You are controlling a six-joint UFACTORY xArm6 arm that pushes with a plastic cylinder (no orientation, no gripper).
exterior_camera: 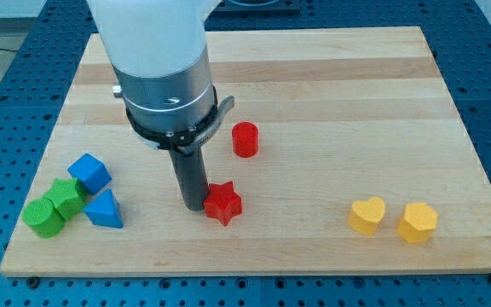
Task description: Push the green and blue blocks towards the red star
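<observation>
Four blocks sit bunched near the table's (254,256) bottom-left edge: green cylinder (41,217), green star (66,197), blue triangle (103,210) and blue cube (89,173), well left of the red star (223,203). My tip (193,205) rests just beside the star's left, on the wrong side for pushing, I judge; there is no hand to report. Farther back stands a red cylinder (245,138), with two yellow blocks (367,216) (417,222) off right, and bare wood between cluster and star gives room.

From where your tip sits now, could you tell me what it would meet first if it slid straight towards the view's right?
My tip would meet the red star at once; it sits just right of it, seemingly touching, though depth is uncertain.
</observation>
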